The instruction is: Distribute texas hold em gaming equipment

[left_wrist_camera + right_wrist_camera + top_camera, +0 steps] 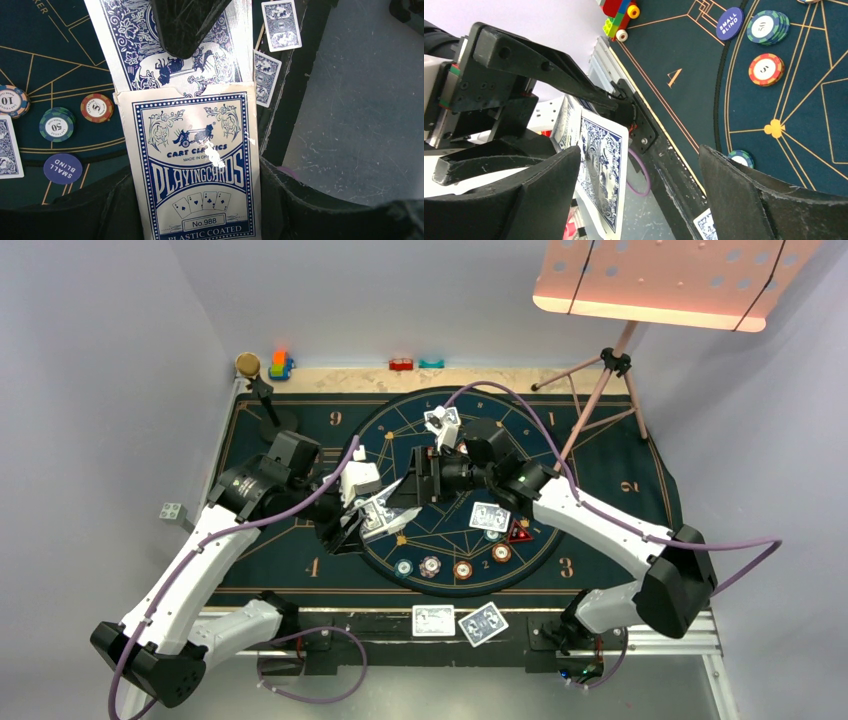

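Teal felt mat (650,475) with gold lines on a pale table (350,378), grey walls (100,390) around. Left gripper (372,518) is clenched on the card box (192,150); right gripper (639,152) is released, jaws wide.

Box sits at about 9 o'clock of the gold circle, with a stack of blue-backed cards (130,45) sticking out of its top towards the right gripper; can't tell if a finger touches it. Row of chips (431,565) at 6 o'clock of the circle, red triangular marker (519,532) and a loose card (489,516) at 4, far card (441,421) at 12. Near-edge cards (433,620) lie off the mat at 6. Cork-topped stand (247,364) at 11, toy blocks (280,365) along the far edge, pink perforated panel (670,280) on a tripod (600,390) at 2.
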`<state>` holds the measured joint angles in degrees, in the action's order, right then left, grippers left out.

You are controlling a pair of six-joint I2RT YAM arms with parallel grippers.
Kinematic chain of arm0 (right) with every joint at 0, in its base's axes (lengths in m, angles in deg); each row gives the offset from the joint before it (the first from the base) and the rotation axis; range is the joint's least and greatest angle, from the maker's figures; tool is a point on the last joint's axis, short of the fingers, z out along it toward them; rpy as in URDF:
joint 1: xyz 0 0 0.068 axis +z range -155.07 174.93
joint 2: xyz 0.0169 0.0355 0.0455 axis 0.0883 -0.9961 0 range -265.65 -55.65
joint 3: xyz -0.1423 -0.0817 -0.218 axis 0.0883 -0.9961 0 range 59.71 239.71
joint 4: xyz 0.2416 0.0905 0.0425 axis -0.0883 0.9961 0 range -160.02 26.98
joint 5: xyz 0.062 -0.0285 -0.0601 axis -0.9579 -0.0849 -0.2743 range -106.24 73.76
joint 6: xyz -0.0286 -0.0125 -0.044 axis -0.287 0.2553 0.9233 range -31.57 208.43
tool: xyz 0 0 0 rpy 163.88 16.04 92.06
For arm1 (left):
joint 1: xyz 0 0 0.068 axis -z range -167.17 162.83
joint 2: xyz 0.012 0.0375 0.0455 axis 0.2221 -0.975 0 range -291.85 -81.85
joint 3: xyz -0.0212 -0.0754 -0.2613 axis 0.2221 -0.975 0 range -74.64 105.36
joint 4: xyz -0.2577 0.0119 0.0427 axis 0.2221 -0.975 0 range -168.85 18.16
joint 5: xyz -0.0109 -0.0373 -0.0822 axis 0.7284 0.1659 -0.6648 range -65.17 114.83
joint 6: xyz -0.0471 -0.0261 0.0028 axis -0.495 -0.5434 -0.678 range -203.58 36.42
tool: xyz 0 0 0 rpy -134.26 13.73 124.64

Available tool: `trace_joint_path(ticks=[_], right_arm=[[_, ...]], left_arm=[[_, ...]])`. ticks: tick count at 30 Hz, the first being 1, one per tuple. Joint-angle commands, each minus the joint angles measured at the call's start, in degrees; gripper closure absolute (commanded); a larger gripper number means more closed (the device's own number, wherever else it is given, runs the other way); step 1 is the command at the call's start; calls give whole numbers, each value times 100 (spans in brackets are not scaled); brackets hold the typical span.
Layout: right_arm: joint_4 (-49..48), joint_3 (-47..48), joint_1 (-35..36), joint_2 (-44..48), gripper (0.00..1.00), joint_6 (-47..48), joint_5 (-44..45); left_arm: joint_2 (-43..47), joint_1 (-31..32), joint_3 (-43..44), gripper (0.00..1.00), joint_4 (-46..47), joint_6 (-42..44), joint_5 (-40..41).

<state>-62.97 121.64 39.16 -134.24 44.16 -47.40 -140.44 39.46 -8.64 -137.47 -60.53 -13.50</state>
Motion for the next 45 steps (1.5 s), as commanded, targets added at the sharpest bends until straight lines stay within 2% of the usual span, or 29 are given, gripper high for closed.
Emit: trace_joint_path(ticks=[1,4,15,18,19,30,35,40,45], right_arm=[[206,363,16,83,13,259,36],[301,417,16,69,23,268,46],[771,732,6,188,36,530,558],[900,804,0,185,50,604,633],[922,811,0,183,52,616,656],[1083,847,-218,299,58,675,769],[1085,856,-353,407,68,680,737],[1030,810,-497,481,83,571,606],[716,634,-749,601,88,278,262]], left_arm=[[70,-27,159,100,68,-27,-158],[69,-27,177,100,62,-29,-166],[106,-27,185,100,37,-26,-169],[106,-31,185,100,32,-23,-162],[108,-27,185,100,32,-22,-158],[111,-27,212,100,4,-17,-149],[97,-31,212,100,15,-11,-149],[111,-28,221,100,6,-6,-149],[110,-36,205,100,0,3,-149]])
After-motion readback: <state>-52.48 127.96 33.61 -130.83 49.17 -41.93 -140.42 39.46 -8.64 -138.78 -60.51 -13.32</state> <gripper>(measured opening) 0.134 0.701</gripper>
